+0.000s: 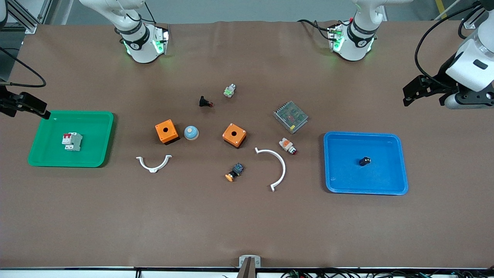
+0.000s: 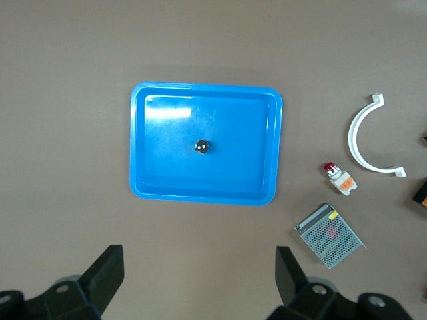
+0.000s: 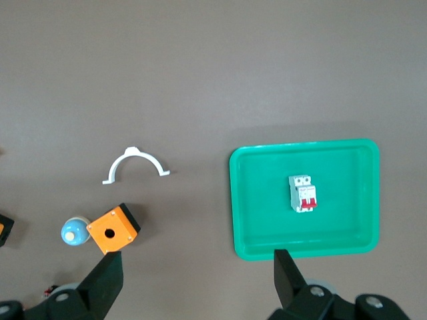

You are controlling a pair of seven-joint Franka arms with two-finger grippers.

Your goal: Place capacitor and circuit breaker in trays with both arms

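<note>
The circuit breaker (image 1: pixel 72 141), a white-grey block with red toggles, lies in the green tray (image 1: pixel 46 158) at the right arm's end of the table; it also shows in the right wrist view (image 3: pixel 303 193). The capacitor (image 1: pixel 365 161), a tiny black cylinder, lies in the blue tray (image 1: pixel 386 181) toward the left arm's end, and in the left wrist view (image 2: pixel 201 146). My right gripper (image 1: pixel 43 112) (image 3: pixel 198 270) is open and empty, up over the table by the green tray's corner. My left gripper (image 1: pixel 410 94) (image 2: pixel 200 267) is open and empty, up over the table beside the blue tray.
Between the trays lie two orange boxes (image 1: pixel 166 131) (image 1: pixel 234 135), a blue dome button (image 1: pixel 191 133), two white curved clips (image 1: pixel 153 164) (image 1: pixel 276 166), a metal mesh unit (image 1: pixel 290 116), a white-and-orange button (image 1: pixel 287 145), a black push-button (image 1: pixel 205 102), a yellow-capped button (image 1: pixel 234 172) and a green-white part (image 1: pixel 230 90).
</note>
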